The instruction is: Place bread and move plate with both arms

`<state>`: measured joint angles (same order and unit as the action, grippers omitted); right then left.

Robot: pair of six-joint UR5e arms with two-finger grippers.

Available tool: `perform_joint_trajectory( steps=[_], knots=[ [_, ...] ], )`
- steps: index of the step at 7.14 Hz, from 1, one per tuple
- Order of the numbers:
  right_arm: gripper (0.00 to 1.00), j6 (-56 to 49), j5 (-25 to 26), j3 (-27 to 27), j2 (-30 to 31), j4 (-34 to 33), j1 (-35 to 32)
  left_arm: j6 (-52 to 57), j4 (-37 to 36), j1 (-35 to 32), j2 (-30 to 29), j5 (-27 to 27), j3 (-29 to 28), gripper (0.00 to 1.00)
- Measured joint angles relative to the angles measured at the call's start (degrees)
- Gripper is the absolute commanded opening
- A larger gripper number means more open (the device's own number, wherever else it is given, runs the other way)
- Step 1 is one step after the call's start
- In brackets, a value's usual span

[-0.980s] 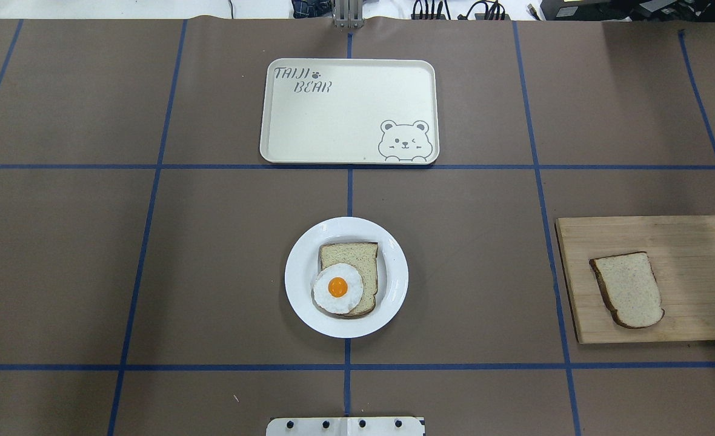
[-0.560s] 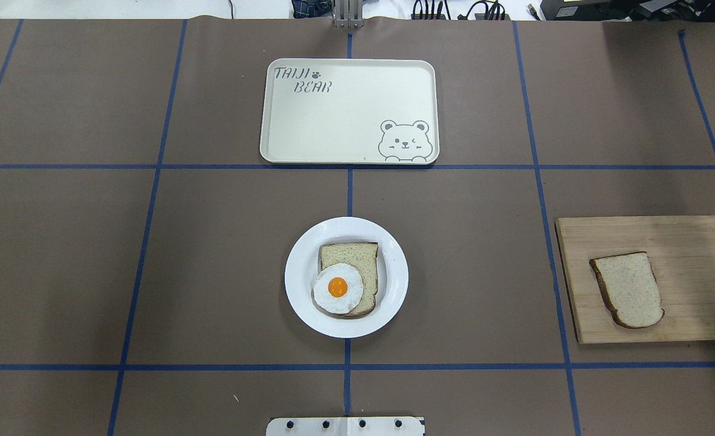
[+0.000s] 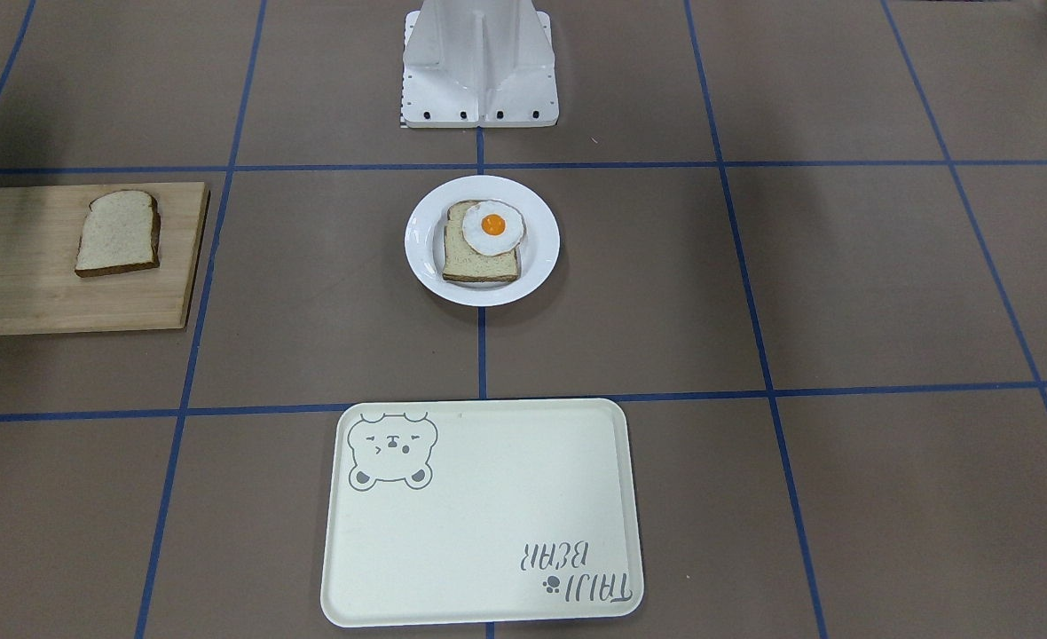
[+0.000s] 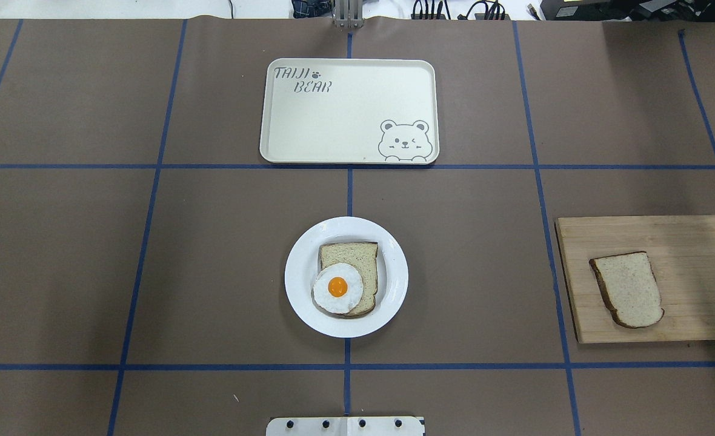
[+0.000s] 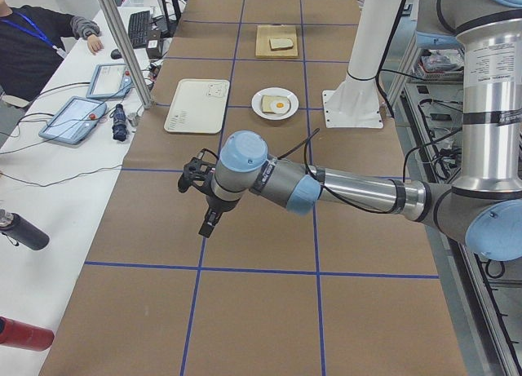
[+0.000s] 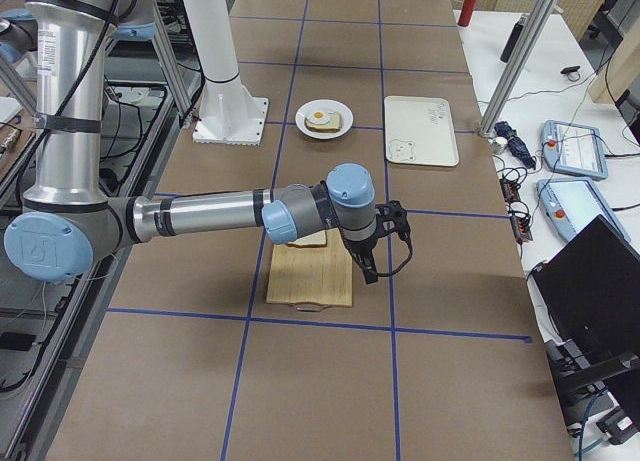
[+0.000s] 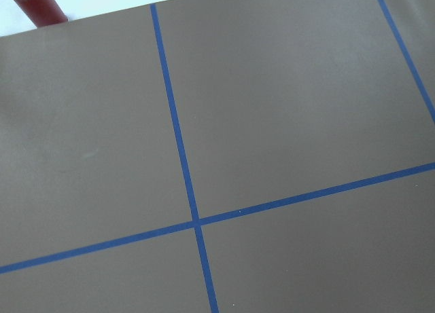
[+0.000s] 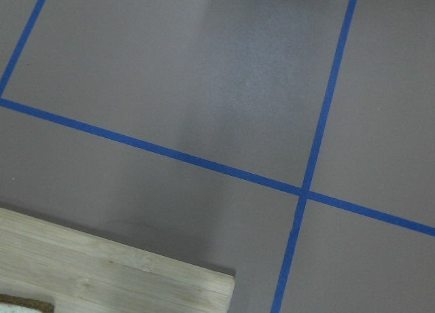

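The plain bread (image 4: 627, 289) lies on a wooden cutting board (image 4: 685, 242) at the right; it also shows in the front view (image 3: 118, 232). The white plate (image 4: 300, 272) sits mid-table and holds another slice topped with a fried egg (image 4: 337, 287). My left gripper (image 5: 206, 226) shows only in the exterior left view, hanging over bare table far to the left of the plate. My right gripper (image 6: 368, 269) shows in the exterior right view, above the board's outer edge beside the bread. I cannot tell whether either is open or shut.
A cream tray with a bear drawing (image 4: 333, 121) lies beyond the plate. The robot's white base (image 3: 479, 62) stands on the near side of the plate. The right wrist view shows the board's corner (image 8: 102, 265) and blue tape lines. Operators' tablets (image 5: 73, 119) lie on a side table.
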<state>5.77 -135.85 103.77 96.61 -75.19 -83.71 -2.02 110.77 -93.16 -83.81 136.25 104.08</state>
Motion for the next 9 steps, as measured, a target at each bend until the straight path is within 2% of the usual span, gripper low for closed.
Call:
perform_joint_trajectory(
  steps=[1,3,5,7,8,9],
  knots=[
    [1.00,5.67,-1.46,-0.04,0.86,3.16,2.01,-0.85,2.26,0.02,0.69,0.11,-0.30,0.98],
    [0.99,24.43,-1.10,-0.12,4.01,17.39,9.21,-1.48,3.51,0.02,1.09,0.22,-0.27,0.98],
    [0.96,40.77,4.88,-0.14,7.37,29.97,18.15,-1.57,3.83,-0.03,1.49,0.29,-0.21,0.98],
    [0.86,50.00,13.03,-0.14,9.04,35.64,26.75,-1.64,6.13,-0.06,3.41,0.32,-0.16,0.98],
    [0.79,53.54,16.12,-0.26,9.39,37.77,30.33,-1.66,7.30,-0.08,4.31,0.33,-0.15,0.98],
    [0.76,56.08,18.64,-0.42,9.54,39.52,33.56,-1.67,7.94,-0.08,4.81,0.33,-0.19,0.98]
  ],
)
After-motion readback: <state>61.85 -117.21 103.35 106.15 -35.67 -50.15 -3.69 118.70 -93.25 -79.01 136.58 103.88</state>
